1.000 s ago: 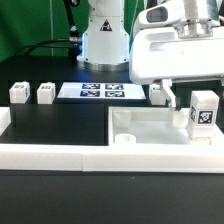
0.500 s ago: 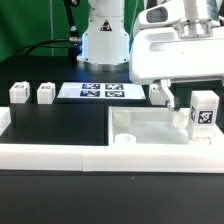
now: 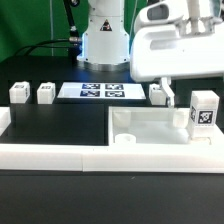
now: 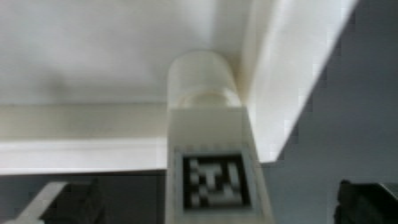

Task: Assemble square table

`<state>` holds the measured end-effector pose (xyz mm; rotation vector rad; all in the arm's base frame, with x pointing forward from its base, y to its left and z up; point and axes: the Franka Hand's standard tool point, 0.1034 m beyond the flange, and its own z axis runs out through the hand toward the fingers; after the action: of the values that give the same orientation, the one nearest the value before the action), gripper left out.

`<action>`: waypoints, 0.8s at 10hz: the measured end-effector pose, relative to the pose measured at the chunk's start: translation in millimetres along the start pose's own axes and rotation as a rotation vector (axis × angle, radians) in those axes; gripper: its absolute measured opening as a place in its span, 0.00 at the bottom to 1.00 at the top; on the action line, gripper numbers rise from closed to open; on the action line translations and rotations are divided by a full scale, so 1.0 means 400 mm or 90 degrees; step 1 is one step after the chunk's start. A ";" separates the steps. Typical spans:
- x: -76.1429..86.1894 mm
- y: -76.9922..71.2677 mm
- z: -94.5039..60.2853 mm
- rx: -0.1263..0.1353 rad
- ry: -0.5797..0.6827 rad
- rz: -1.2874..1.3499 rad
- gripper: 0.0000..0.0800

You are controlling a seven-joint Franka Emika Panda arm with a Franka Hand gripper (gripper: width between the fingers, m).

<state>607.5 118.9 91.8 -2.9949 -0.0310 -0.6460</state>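
Wall: long low white border wall [image 3: 50, 152], nearest, runs across the bottom of the exterior view.
Table: black table surface [image 3: 60, 122], everything sits on it.
Tabletop: white plastic square tabletop slab [image 3: 150, 135], lower right of the exterior view, flat, just behind the wall. Round socket shows at its near left corner.
Leg 1: short white tagged leg [image 3: 204, 110], upright at the slab's right side, right edge of the exterior view, black-and-white tag facing the camera. Cannot tell if it's seated in a corner hole.
Gripper: two-finger gripper [image 4: 217, 200], over leg 1, jaws spread wide.
Fingers: dark fingertips [image 4: 63, 200], one each side of leg 1 in the wrist view, a gap on both sides. Nothing held.
Leg 2: short white leg [image 3: 158, 93], behind the slab, centre right, just beside the arm's white hand.
Legs 3, 4: two short white legs [image 3: 18, 93] [image 3: 46, 93], centre left, side by side, well apart from the slab.
Board: the marker board [image 3: 100, 91], flat, centre, between legs 3, 4 and leg 2.
Base: white robot base [image 3: 105, 40], top centre, farthest back, behind the board.
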 end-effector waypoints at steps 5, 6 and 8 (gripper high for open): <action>0.028 0.011 -0.002 0.017 -0.232 0.045 0.81; 0.013 0.014 -0.014 0.026 -0.301 0.056 0.81; 0.019 0.017 -0.010 0.026 -0.311 0.056 0.81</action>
<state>612.8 111.9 98.1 -3.0109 0.0577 0.1017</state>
